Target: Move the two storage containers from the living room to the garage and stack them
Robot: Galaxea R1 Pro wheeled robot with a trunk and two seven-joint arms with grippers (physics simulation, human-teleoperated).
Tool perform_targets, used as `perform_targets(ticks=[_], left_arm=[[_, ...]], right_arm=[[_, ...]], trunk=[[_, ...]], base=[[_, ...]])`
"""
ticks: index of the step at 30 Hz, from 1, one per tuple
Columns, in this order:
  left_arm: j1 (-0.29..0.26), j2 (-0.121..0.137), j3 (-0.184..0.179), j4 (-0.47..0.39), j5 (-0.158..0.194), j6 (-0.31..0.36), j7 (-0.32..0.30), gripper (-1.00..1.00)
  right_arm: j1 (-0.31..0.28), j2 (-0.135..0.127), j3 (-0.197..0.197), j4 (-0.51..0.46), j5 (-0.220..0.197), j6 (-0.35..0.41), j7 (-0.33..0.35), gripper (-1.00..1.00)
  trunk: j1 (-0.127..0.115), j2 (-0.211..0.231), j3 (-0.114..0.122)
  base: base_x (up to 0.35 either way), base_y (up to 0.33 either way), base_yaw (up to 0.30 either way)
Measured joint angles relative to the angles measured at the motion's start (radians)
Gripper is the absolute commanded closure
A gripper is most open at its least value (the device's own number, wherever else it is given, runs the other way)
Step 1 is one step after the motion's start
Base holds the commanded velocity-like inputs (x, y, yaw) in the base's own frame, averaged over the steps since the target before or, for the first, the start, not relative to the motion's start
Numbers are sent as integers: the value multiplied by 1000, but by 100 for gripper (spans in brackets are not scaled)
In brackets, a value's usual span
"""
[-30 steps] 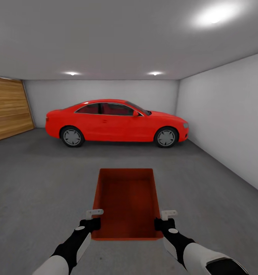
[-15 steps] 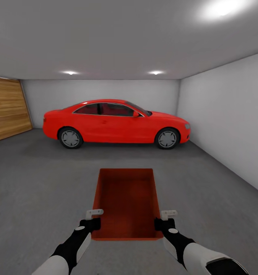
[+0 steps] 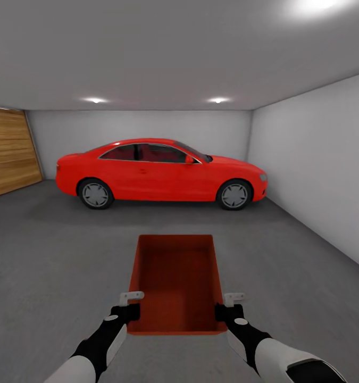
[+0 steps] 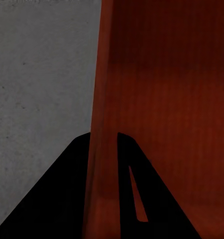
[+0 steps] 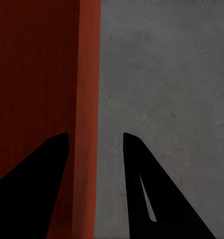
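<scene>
Left gripper [image 3: 130, 304] and right gripper [image 3: 228, 305] each clamp a side wall of the empty storage container [image 3: 176, 282], lower centre of frame. Since earlier, the red car [image 3: 160, 173] looms slightly larger; camera advanced over the floor [image 3: 51, 255].

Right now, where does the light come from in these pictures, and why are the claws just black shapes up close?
Head view: ceiling lights glare white, one bleeding into a blur at the top edge; the red car casts a soft shadow on the floor. Left wrist view: the left claw is an unlit silhouette astride the container wall. Right wrist view: the right claw is likewise black, the concrete grainy.
</scene>
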Motion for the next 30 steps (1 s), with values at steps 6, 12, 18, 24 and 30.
perform_targets(ticks=[6, 12, 18, 24, 30], left_arm=[[0, 0, 0, 0, 0, 0, 0, 100], [0, 0, 0, -1, -1, 0, 0, 100], [0, 0, 0, -1, -1, 0, 0, 100], [0, 0, 0, -1, -1, -1, 0, 100], [0, 0, 0, -1, -1, 0, 0, 100]], right_arm=[[0, 0, 0, 0, 0, 0, 0, 100], [0, 0, -1, 1, 0, -2, 0, 100], [0, 0, -1, 0, 0, -1, 0, 100], [0, 0, -2, 0, 1, -2, 0, 100], [0, 0, -2, 1, 1, -2, 0, 100]], trunk=[[0, 0, 0], [0, 0, 0], [0, 0, 0], [0, 0, 0], [0, 0, 0]], base=[[321, 0, 0], [321, 0, 0], [321, 0, 0], [321, 0, 0], [321, 0, 0]])
